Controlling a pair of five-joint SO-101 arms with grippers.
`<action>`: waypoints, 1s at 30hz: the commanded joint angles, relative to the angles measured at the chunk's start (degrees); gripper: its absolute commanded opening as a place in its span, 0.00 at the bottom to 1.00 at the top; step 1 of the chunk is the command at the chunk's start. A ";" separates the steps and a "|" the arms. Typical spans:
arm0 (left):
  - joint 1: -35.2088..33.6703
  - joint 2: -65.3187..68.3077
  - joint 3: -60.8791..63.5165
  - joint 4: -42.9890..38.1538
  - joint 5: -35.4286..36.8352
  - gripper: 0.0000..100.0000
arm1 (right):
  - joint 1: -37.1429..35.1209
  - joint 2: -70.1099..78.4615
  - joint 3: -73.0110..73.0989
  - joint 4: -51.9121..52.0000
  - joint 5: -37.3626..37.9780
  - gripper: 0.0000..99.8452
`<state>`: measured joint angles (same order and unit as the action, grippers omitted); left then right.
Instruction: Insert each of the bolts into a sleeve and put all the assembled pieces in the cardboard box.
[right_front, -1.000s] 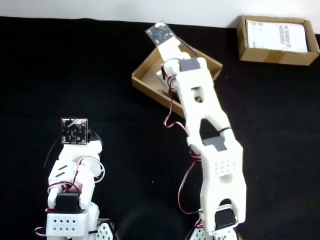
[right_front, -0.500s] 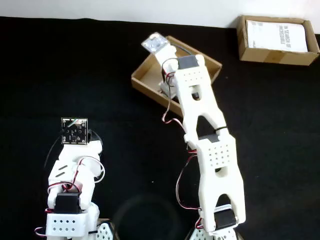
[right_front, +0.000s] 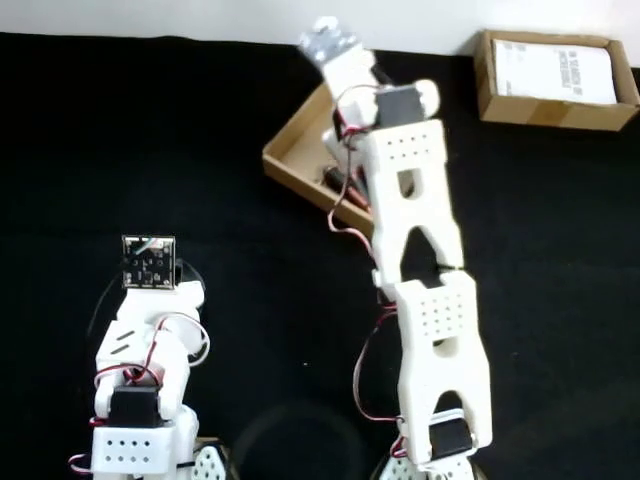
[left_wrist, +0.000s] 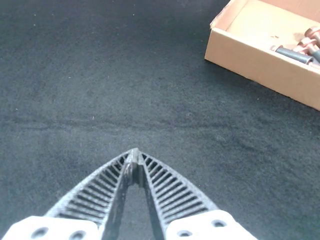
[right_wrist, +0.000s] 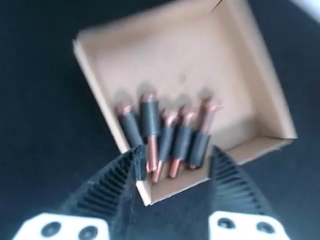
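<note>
Overhanging the cardboard box, right arm hides part.

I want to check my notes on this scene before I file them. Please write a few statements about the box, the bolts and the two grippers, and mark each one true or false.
1. The brown cardboard box holds five copper bolts in black sleeves. True.
2. The left gripper is open. False: it is shut, above the black cloth.
3. The right gripper grips a bolt. False: it is open and holds nothing, above the box.
4. A second cardboard box with a white sheet in it stands at the far right of the table. True.
</note>
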<state>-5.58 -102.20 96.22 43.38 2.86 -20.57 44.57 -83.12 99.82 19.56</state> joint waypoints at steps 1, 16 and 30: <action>0.92 0.13 1.01 0.26 -0.35 0.01 | 1.63 -6.81 -14.29 1.19 -2.99 0.03; 0.66 0.13 1.01 0.97 -0.35 0.01 | 2.51 -48.75 4.35 1.36 -3.08 0.01; 0.75 -0.04 1.01 19.96 -0.35 0.01 | 2.59 -107.12 90.24 -6.02 -5.63 0.01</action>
<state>-5.58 -102.20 96.31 59.30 2.86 -17.85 -52.40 -12.79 98.86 16.22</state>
